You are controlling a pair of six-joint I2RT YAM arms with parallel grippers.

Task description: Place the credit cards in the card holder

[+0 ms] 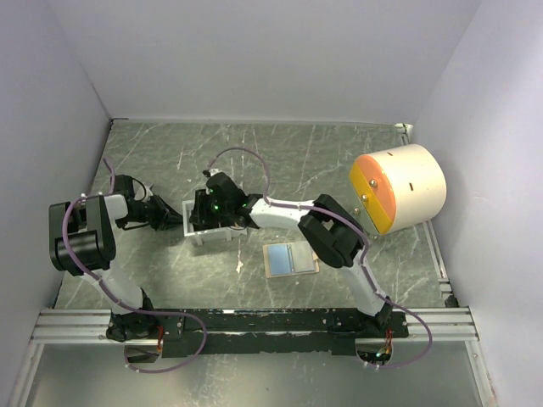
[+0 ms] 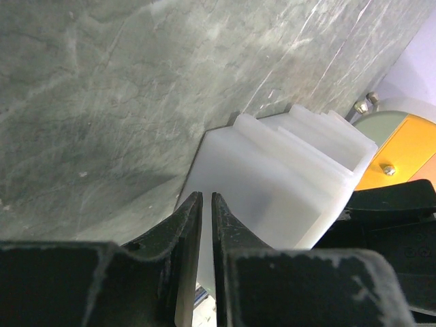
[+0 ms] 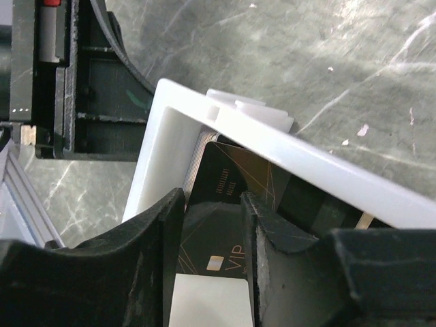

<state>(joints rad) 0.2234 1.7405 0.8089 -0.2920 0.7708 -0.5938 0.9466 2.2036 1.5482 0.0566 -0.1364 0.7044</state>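
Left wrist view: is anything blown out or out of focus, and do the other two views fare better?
Left wrist: the white tray is washed out, its steps hard to separate; the near black fingers are soft, the table sharper. Right wrist: the tray rim glares, yet VIP on the black card reads clearly. Top external: even light, soft shadows, card holder small but clear.

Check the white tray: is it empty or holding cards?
Not empty: a black card and more card edges beside it stand inside the white tray, seen from the right wrist.
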